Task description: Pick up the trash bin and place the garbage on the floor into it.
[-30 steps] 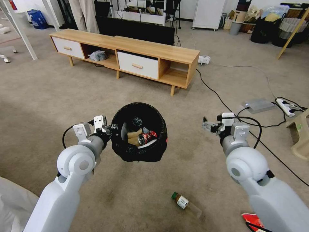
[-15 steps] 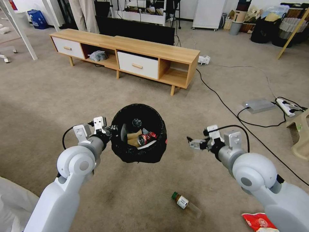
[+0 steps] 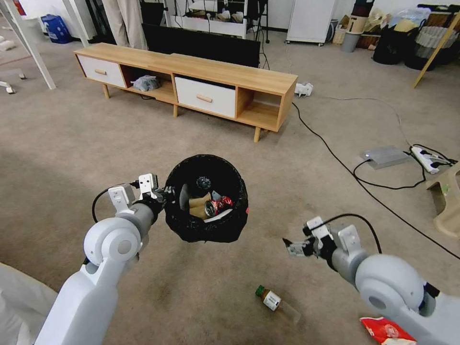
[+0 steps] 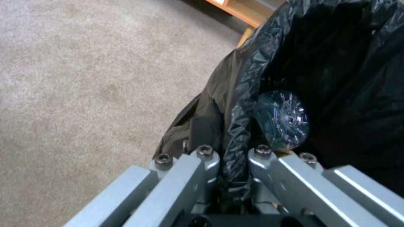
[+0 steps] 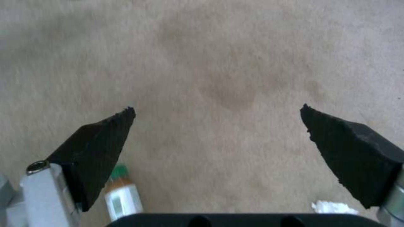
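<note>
The left gripper (image 3: 165,192) is pinching the bin (image 3: 207,197) by its lined rim, holding it off the floor (image 3: 72,158) as a ready catcher. The right gripper (image 3: 290,247), spread wide and empty, is hanging above the bottle (image 3: 277,303), presumably the next pick.

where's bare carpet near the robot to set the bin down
Bare carpet runs wide between the TV bench and the trash bin held by the left tool. Crowded: the bottle and red wrapper near the open right tool, and the cables farther right.
</note>
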You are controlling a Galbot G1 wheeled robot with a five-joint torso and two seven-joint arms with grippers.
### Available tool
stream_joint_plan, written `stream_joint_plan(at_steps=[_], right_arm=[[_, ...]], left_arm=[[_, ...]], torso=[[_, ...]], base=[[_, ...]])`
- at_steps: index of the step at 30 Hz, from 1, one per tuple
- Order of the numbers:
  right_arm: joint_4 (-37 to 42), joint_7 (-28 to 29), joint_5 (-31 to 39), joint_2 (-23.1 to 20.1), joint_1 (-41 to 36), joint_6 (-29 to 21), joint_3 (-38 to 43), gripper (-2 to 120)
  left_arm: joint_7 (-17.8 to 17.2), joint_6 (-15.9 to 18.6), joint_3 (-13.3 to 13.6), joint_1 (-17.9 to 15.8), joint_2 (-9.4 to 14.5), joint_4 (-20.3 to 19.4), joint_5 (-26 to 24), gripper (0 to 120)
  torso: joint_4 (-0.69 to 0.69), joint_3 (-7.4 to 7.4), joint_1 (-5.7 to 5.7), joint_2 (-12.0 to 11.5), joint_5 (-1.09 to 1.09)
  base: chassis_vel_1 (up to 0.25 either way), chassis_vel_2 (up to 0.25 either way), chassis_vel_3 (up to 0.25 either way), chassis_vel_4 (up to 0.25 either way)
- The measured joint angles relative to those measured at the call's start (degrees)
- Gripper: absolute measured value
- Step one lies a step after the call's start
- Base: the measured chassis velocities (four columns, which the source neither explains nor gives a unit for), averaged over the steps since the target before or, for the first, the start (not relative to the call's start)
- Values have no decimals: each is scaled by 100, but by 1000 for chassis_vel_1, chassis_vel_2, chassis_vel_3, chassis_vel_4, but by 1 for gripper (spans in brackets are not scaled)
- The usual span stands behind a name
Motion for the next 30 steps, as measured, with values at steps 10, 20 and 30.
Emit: stream_joint_plan(at_steps=[10, 20, 30], right_arm=[[-93, -296, -537, -373, -488, 363, -165, 100], [-327, -448, -1046, -337, -621, 606, -728, 100], [-763, -1011, -1484, -231, 83, 1113, -1793, 100]], left_arm=[[59, -35, 41, 61, -69, 5, 103, 1], [48, -38, 95, 33, -77, 12, 115, 1], [31, -38, 73, 88, -46, -34, 119, 1]], torso=[[0, 0, 0, 0, 0], [-1, 0, 0, 0, 0], [1, 0, 0, 0, 0]], base=[[0, 0, 0, 0], [0, 0, 0, 0], [0, 0, 0, 0]])
